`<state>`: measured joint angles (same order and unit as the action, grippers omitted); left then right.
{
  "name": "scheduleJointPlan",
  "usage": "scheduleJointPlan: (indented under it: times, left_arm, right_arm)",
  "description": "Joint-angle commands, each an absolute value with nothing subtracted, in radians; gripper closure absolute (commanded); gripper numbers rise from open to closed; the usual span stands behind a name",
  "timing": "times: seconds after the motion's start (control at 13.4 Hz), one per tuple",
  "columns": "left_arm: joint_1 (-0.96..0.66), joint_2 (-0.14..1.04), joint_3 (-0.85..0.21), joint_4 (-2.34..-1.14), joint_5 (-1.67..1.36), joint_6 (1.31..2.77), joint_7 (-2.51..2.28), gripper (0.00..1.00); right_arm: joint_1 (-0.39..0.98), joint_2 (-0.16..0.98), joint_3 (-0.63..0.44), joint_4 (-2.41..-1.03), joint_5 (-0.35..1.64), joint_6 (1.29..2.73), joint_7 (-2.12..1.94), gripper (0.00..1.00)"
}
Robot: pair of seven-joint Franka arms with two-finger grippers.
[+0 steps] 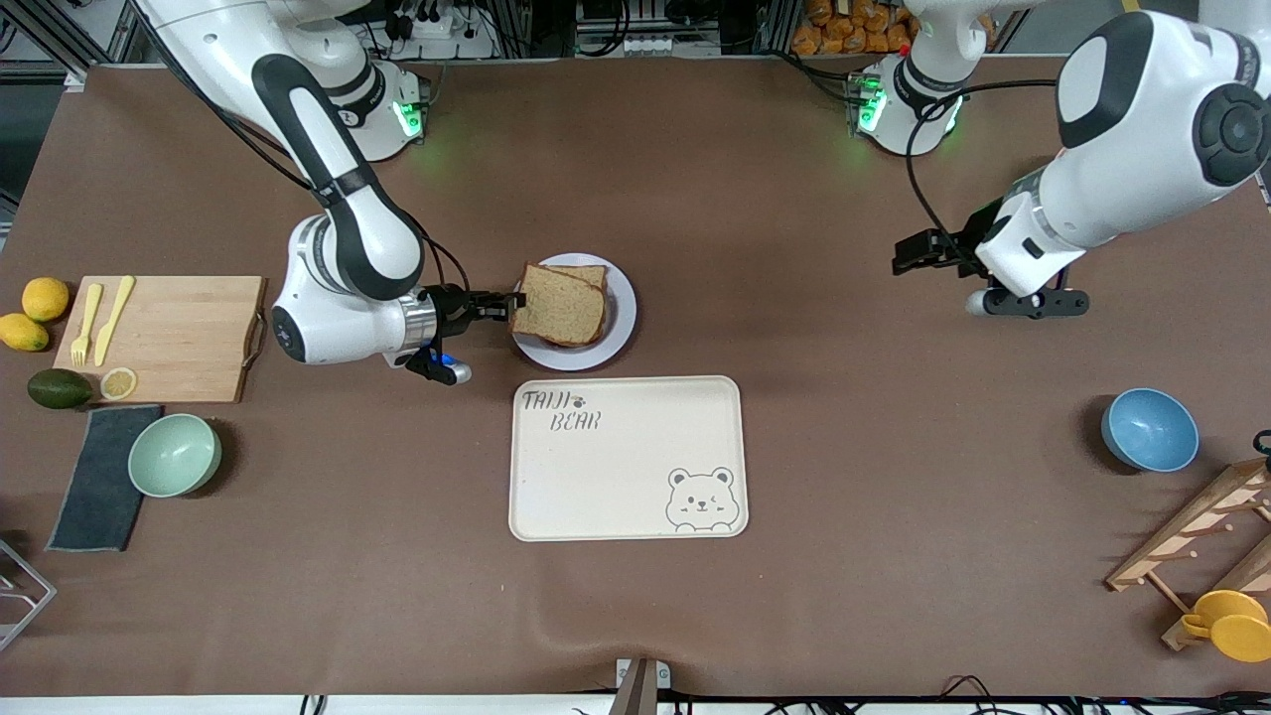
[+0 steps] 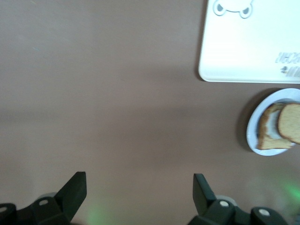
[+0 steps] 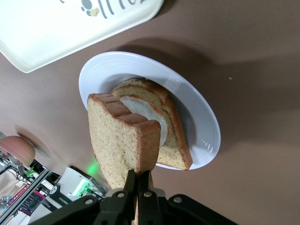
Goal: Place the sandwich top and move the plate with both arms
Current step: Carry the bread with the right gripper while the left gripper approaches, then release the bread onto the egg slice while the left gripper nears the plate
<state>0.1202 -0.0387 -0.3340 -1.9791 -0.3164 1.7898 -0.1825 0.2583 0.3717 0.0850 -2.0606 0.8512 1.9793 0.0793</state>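
Right gripper jaws pinch the sandwich top, tilted over the egg slice on the plate; left gripper is moving at 3 o'clock, jaws spread.

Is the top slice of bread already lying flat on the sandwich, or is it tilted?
Tilted: the right gripper pinches the sandwich top by one edge, over the plate.

a wide brown table carries everything. near its middle sits the plate, and just nearer the camera edge lies a cream tray with a bear drawing. toward the right arm's end lie a wooden cutting board, two lemons, an avocado, a dark cloth and a mint-green bowl. toward the left arm's end sit a blue bowl and what looks like a wooden rack at the corner.
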Motion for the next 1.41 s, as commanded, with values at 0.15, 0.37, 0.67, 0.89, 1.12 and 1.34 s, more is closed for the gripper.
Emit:
scheduleJointPlan:
  times: [0.15, 0.37, 0.67, 0.89, 1.12, 1.34]
  left_arm:
    - [0.126, -0.025, -0.362, -2.083, -0.396, 1.841, -0.187, 0.00]
    - [0.124, 0.003, -0.374, -2.103, -0.413, 1.845, -0.187, 0.00]
    - [0.123, 0.076, -0.408, -2.143, -0.563, 1.954, -0.180, 0.00]
    - [0.123, 0.141, -0.494, -2.176, -0.627, 2.099, -0.179, 0.00]
    - [0.115, 0.225, -0.625, -2.238, -0.759, 2.369, -0.179, 0.00]
    - [0.007, 0.323, -0.652, -2.238, -0.855, 2.590, -0.179, 0.00]
  right_arm:
    - [0.262, 0.359, 0.083, -2.164, 0.951, 2.049, -0.061, 1.00]
    - [0.258, 0.379, 0.084, -2.171, 0.956, 2.048, -0.071, 1.00]
    - [0.232, 0.405, 0.084, -2.166, 0.951, 2.039, -0.095, 0.00]
    - [0.196, 0.399, 0.084, -2.143, 0.943, 2.036, -0.087, 0.00]
    - [0.123, 0.391, 0.083, -2.106, 0.855, 1.999, -0.086, 0.00]
    - [0.065, 0.371, 0.075, -2.025, 0.621, 1.970, -0.081, 0.00]
